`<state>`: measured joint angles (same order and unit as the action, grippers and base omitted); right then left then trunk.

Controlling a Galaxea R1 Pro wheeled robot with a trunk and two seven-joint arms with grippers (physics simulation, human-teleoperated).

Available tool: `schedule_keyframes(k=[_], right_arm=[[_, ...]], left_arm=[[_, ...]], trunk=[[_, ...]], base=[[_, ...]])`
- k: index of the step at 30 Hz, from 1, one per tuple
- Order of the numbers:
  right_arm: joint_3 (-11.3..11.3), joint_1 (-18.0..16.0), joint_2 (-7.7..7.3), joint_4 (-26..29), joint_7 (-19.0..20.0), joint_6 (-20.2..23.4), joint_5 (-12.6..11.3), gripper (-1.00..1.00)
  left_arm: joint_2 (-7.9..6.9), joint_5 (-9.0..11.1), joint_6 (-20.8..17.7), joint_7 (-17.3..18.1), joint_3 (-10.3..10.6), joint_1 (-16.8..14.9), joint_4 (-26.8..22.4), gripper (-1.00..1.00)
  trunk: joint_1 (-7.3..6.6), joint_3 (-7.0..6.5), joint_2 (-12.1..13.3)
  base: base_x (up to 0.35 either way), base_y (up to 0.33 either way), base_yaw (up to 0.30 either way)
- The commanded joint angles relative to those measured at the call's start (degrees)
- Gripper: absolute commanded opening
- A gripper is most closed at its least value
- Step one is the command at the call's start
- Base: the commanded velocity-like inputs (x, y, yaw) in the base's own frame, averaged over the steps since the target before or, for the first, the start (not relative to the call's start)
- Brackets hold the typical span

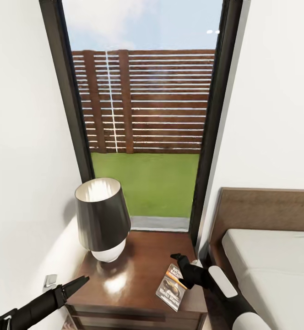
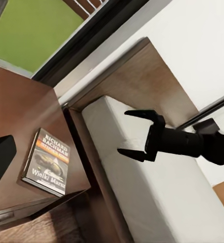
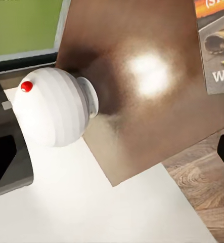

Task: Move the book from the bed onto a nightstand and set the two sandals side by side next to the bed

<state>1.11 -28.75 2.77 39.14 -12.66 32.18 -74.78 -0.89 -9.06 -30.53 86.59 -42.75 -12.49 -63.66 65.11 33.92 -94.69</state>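
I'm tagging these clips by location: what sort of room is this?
Most likely a bedroom: a low bed with a grey mattress, a glossy reddish-brown nightstand carrying a dark-shaded lamp, beside a tall black-framed window.

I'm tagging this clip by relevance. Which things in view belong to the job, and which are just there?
Job:
book, lying on the nightstand
bed
right gripper, open, empty

Just there:
lamp on the nightstand
window
left gripper
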Motion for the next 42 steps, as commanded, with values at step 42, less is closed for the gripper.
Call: schedule_keyframes(k=[42], right_arm=[[0.85, 0.23, -3.47, -32.11, 7.42, -4.13, 26.61, 1.0]], left_arm=[[-7.1, -18.29, 20.27, -13.61, -0.6, -0.07, 27.06, 1.0]], trunk=[[-9.24, -7.49, 16.83]], base=[[0.0, 0.0, 0.0]])
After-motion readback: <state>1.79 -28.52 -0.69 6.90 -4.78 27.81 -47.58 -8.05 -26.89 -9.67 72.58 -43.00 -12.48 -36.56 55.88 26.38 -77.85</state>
